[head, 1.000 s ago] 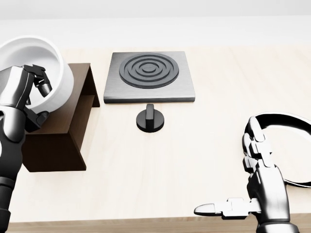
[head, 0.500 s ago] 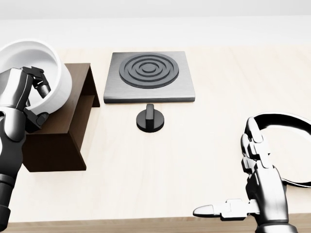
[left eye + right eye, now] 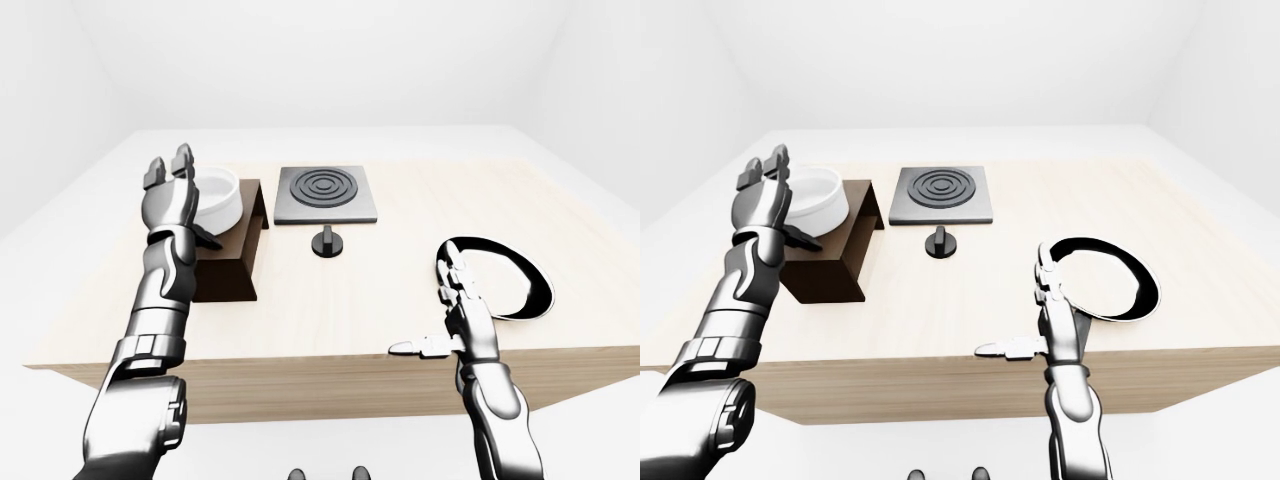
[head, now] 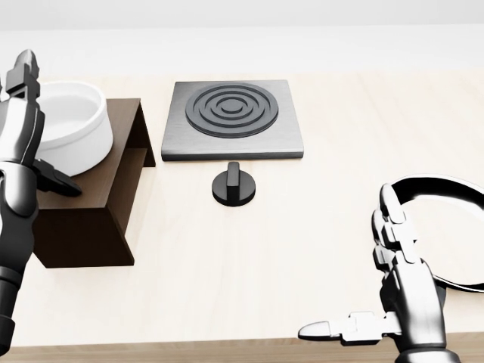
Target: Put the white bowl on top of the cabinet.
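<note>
The white bowl [image 4: 74,125] rests upright on the top of the dark brown cabinet [image 4: 121,178] at the left of the head view. My left hand [image 4: 29,121] stands open against the bowl's left side. Its fingers [image 4: 21,72] point straight up and its thumb lies low along the bowl's near wall, so nothing is closed round the bowl. My right hand [image 4: 363,287] hovers open at the lower right, fingers up and thumb pointing left, holding nothing. The left-eye view shows the bowl [image 3: 220,196] just right of my raised left hand [image 3: 172,195].
A grey hob plate [image 4: 233,117] with concentric rings lies right of the cabinet, with a black knob [image 4: 235,185] just below it. A black-rimmed plate [image 4: 446,189] lies at the right behind my right hand. The table's near edge [image 4: 189,349] runs along the bottom.
My left hand has opened and let go of the bowl, its fingers now straight up. The bowl has settled lower onto the cabinet top. The right hand has barely moved.
</note>
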### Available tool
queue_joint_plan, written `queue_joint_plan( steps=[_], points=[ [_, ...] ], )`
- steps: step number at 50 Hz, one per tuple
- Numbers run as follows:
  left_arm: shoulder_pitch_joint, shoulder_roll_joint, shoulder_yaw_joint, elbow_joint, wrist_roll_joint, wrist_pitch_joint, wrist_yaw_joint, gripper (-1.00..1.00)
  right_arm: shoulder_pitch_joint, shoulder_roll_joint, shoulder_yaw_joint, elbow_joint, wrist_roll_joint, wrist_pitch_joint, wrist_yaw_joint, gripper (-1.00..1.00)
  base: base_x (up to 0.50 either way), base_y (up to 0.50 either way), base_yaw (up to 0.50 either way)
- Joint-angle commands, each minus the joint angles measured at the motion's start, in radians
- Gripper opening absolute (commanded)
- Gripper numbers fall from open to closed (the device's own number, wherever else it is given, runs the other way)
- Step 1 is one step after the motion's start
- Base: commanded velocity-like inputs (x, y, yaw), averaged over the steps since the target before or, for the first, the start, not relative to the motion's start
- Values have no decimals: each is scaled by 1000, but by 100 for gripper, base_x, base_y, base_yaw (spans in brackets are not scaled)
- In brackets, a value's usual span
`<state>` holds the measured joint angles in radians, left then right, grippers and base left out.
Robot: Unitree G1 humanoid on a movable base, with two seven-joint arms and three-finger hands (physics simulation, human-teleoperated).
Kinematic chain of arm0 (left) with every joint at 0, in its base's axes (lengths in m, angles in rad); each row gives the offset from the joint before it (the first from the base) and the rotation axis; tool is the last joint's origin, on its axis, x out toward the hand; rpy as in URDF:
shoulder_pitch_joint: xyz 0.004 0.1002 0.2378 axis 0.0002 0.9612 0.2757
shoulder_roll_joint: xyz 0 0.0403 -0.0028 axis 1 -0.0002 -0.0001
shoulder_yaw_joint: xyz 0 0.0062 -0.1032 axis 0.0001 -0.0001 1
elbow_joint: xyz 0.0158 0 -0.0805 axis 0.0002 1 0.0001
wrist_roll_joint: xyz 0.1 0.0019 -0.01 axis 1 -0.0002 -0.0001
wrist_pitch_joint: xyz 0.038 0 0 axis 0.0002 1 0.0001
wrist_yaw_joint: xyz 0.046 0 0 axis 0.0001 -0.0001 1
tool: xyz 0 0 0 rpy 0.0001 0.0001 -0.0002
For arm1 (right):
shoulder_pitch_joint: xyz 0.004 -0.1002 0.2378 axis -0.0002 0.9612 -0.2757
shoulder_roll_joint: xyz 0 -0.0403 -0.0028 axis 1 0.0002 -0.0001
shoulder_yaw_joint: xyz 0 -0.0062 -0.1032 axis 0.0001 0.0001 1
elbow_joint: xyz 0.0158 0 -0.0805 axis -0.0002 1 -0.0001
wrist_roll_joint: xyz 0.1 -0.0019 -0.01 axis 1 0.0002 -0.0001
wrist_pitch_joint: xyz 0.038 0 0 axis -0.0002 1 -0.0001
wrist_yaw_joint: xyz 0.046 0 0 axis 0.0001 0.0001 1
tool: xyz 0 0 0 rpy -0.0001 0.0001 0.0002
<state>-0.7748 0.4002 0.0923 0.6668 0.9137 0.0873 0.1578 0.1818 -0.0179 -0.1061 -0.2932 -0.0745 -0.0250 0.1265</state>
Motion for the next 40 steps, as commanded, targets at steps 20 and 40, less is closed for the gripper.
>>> queue_joint_plan(
  steps=[20, 40],
  points=[
    [36, -13, -3, -61, 31, 0, -20, 100, -1, -1, 2, 6, -2, -3, 2, 100, 0, 0, 0],
    [363, -138, 21, -787, 273, 0, -321, 100, -6, -2, 4, 16, -8, -4, -7, 100, 0, 0, 0]
  ],
)
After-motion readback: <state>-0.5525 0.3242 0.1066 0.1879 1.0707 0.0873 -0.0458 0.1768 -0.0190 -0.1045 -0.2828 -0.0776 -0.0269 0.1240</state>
